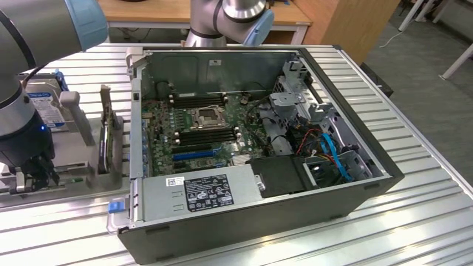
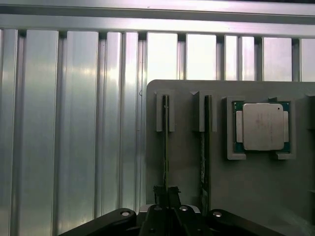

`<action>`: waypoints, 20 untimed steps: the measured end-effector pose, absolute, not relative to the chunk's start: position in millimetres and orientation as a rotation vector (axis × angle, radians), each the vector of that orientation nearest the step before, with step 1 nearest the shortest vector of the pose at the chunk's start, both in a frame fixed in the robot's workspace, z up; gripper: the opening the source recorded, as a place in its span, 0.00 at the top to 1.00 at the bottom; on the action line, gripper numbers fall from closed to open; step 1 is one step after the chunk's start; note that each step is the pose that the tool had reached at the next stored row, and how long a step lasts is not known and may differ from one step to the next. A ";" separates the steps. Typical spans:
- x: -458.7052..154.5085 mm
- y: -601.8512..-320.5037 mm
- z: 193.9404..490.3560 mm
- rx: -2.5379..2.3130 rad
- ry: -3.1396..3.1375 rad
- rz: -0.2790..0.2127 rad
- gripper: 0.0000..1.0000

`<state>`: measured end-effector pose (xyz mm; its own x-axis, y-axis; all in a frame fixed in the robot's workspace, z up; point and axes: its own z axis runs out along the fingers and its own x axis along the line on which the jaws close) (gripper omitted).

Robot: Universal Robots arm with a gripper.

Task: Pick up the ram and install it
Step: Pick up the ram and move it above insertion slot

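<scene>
Pinches ram with gripper, jaws pressed together on thin edge near the middle. Ram upright on edge in narrow slot of gray holder, outside case, not yet installed. Second stick on edge in neighbouring slot, just beside ram, clear of gripper. CPU flat in square recess of same holder, past second stick. Holder flat on ribbed metal table. In exterior view, arm reaching down at exterior view's left, gripper low over holder. Open PC case on table toward exterior view's right, well apart from gripper. Motherboard exposed inside, socket mid-board, black slots just beside socket, blue slot past them. Power supply along near wall of case.
</scene>
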<state>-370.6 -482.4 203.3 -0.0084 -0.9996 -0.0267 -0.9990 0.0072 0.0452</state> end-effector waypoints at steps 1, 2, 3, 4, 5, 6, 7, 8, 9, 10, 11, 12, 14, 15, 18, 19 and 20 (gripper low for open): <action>-370.6 -482.4 204.0 2.203 -2.220 -0.080 0.89; -370.6 -482.4 204.7 2.203 -2.220 -0.080 0.89; -370.6 -482.4 205.4 2.203 -2.220 -0.080 0.89; -370.6 -482.4 206.1 2.203 -2.220 -0.080 0.89; -370.6 -482.4 206.9 2.203 -2.220 -0.080 0.89; -370.6 -482.4 207.6 2.203 -2.220 -0.079 0.89; -370.6 -482.4 208.4 2.203 -2.220 -0.080 0.89; -370.6 -482.4 209.2 2.203 -2.220 -0.080 0.89; -370.6 -482.4 210.0 2.203 -2.220 -0.080 0.89; -370.6 -482.4 210.8 2.203 -2.220 -0.080 0.89; -370.6 -482.4 211.6 2.203 -2.220 -0.080 0.89; -370.6 -482.4 212.5 2.203 -2.220 -0.080 0.89; -370.6 -482.3 214.2 2.203 -2.220 -0.080 0.89; -370.6 -482.4 215.1 2.203 -2.220 -0.080 0.89; -370.6 -482.4 217.8 2.203 -2.220 -0.080 0.89; -370.6 -482.4 218.8 2.203 -2.220 -0.080 0.89; -370.6 -482.4 219.8 2.203 -2.220 -0.080 0.89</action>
<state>-370.6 -482.4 219.8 -0.0083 -0.9996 -0.0267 -0.9990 0.0071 0.0452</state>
